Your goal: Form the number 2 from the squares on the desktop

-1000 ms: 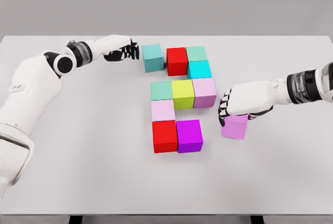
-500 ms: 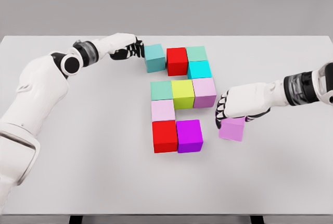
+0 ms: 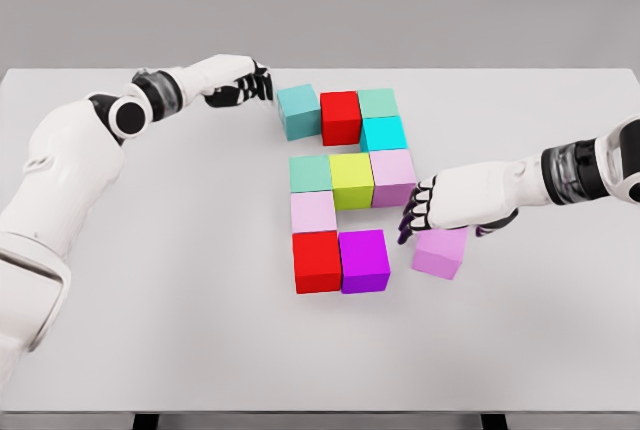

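Coloured cubes form a block figure on the white table (image 3: 150, 300). Its top row is a teal cube (image 3: 298, 111), a red cube (image 3: 340, 117), a green cube (image 3: 378, 102) and a cyan cube (image 3: 384, 134). The middle row is green (image 3: 310, 172), yellow (image 3: 352, 180) and pale pink (image 3: 393, 176). Below sit a pale pink cube (image 3: 313, 212), a red cube (image 3: 317, 261) and a magenta cube (image 3: 364, 260). My left hand (image 3: 252, 83) hovers just left of the slightly turned teal cube, fingers relaxed. My right hand (image 3: 420, 212) is open, fingers spread, at the far side of a violet cube (image 3: 440, 254), right of the magenta one.
The table's far edge runs just behind the top row. A gap remains between the violet cube and the magenta cube.
My right hand has slid the violet cube left and nearer, toward the magenta cube. My left hand nudged the teal cube right against the red one, then drew back a little.
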Controlling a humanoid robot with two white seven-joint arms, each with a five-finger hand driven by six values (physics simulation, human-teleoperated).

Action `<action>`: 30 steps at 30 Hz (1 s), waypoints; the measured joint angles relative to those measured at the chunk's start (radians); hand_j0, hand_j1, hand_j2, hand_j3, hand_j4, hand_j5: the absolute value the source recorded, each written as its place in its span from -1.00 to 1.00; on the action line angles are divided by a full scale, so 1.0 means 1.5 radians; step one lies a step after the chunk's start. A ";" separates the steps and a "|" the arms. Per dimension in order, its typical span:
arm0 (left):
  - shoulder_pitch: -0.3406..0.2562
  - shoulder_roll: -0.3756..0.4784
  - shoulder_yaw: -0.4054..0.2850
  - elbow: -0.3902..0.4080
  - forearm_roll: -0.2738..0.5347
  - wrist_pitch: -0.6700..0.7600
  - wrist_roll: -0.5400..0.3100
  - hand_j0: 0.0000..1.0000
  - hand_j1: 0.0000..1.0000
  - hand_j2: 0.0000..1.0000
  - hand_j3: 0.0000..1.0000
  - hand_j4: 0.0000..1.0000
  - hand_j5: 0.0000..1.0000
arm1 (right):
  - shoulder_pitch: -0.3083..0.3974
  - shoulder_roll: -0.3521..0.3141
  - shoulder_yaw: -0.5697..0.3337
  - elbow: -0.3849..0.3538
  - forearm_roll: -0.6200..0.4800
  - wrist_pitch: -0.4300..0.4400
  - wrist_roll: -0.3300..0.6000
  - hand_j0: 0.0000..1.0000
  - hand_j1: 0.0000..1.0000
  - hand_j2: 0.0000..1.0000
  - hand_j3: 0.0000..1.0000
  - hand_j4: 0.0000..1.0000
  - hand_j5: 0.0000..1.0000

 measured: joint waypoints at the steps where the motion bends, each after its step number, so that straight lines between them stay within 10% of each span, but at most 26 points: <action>1: -0.001 -0.001 0.001 0.000 0.000 0.002 0.000 -0.10 -0.10 -0.10 -0.10 -0.10 -0.10 | -0.001 -0.002 0.001 0.001 0.000 0.000 0.000 1.00 1.00 1.00 1.00 1.00 1.00; 30: -0.022 -0.069 -0.004 0.022 -0.042 0.103 0.069 -0.10 -0.10 -0.10 -0.10 -0.10 -0.10 | -0.006 -0.014 -0.019 0.121 0.031 0.000 0.000 1.00 1.00 1.00 1.00 1.00 1.00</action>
